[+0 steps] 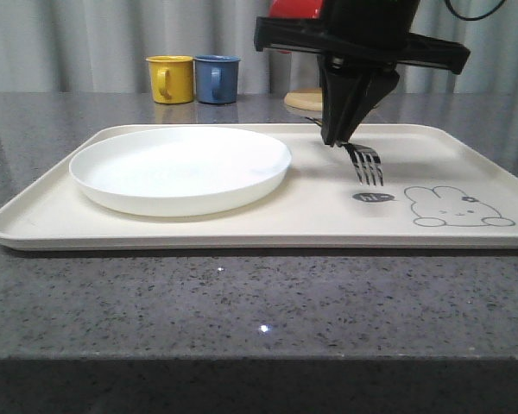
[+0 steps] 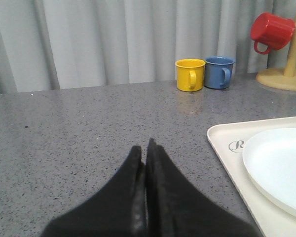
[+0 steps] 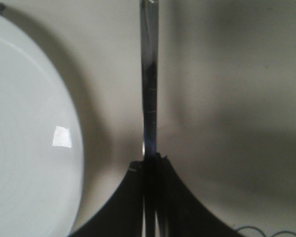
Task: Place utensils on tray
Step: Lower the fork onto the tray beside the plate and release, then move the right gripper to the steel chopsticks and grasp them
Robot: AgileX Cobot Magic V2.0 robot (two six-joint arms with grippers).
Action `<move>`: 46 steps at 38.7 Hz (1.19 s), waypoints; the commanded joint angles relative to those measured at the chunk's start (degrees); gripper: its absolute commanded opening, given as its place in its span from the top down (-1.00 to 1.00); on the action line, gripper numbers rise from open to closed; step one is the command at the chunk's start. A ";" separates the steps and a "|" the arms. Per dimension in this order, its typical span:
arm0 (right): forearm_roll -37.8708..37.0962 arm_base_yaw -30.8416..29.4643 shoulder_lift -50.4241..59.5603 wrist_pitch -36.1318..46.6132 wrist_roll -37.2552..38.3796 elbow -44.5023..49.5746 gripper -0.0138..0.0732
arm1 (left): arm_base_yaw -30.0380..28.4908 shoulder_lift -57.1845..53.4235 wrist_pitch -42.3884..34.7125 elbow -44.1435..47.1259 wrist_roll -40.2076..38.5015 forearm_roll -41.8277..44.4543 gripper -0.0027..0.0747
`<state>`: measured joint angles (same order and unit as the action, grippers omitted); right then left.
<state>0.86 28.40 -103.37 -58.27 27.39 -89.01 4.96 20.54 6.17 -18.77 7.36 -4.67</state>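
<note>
A silver fork [image 1: 368,164] hangs low over the cream tray [image 1: 328,220], tines toward the front, just right of the white plate [image 1: 180,168]. My right gripper [image 1: 337,138] is shut on the fork near its neck. In the right wrist view the fork's handle [image 3: 149,79] runs straight out from between the black fingers [image 3: 130,202], over the tray floor [image 3: 227,98]. My left gripper [image 2: 144,148] is shut on nothing, above bare grey countertop left of the tray's corner [image 2: 222,136].
A yellow mug [image 1: 171,78] and a blue mug [image 1: 216,78] stand at the back of the grey counter. A red mug [image 2: 271,30] hangs on a wooden stand [image 2: 286,74] behind the tray. A rabbit drawing [image 1: 457,207] marks the tray's right end.
</note>
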 commanded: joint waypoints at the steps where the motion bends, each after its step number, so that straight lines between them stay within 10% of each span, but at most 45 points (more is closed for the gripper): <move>1: -1.83 -0.29 1.88 2.66 3.44 -2.01 0.64 | -0.16 0.27 -5.01 -1.48 -0.42 -0.63 0.98; 20: 0.95 -0.29 -1.72 1.33 3.55 -2.01 0.53 | -0.16 0.27 -5.01 -1.48 -0.42 -0.63 0.98; 32: 0.66 -0.29 -1.51 -2.92 2.87 -3.70 -0.37 | -0.16 0.27 -5.01 -1.48 -0.42 -0.63 0.98; 46: -1.87 -6.46 1.15 -18.42 -12.36 -15.32 -0.43 | -0.16 0.27 -5.01 -1.48 -0.42 -0.63 0.98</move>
<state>0.00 24.07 -106.95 -70.00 18.62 -102.24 4.96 20.54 6.17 -18.77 7.34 -4.67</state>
